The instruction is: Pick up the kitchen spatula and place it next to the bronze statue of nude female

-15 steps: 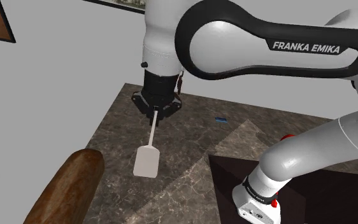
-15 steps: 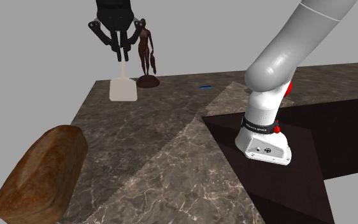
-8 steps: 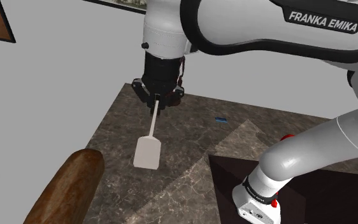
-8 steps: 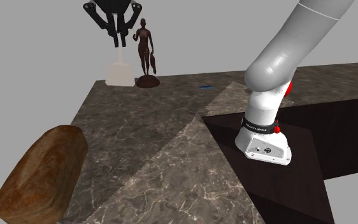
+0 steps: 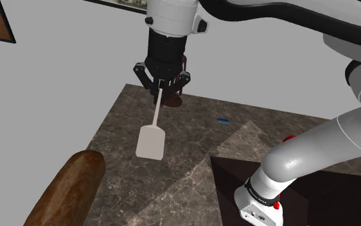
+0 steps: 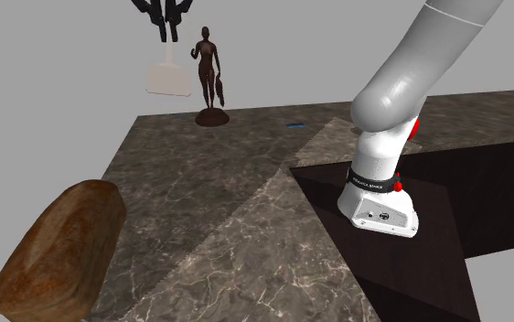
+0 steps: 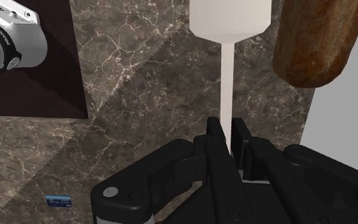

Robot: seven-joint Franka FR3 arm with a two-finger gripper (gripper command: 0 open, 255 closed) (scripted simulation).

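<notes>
Spatula (image 6: 168, 77) is airborne, white, hanging blade-down from the hand (image 6: 166, 37), which is closed tight on the top end of the thin handle. The wrist view confirms it: both fingers (image 7: 214, 130) pinch the handle with no gap. Change over the last second: the hand went up and a little nearer the camera. In the second exterior view the blade used to overlap the far edge of the bench. Now it sits well above it against the grey wall, level with the torso of the statue (image 6: 210, 73) and beside it in the picture, not touching. My read: lift is done, most of the transit is still ahead, and after that comes lowering and releasing next to the statue's base. Risk is the blade swinging into the figure on the way down, since it looks top-heavy on a small base. The statue stands near the far edge, toward the corner on the second exterior view's left. Views differ: the second exterior view gives the whole statue and the side gap to the blade. In the shoulder view the hand covers most of it and only the base peeks out beside the fingers, so depth separation is hard to judge there. The wrist view adds the grip detail plus a brown loaf-shaped thing (image 7: 318, 38) past the blade. A small blue item (image 6: 294, 124) lies along the far edge, away from the drop area.
</notes>
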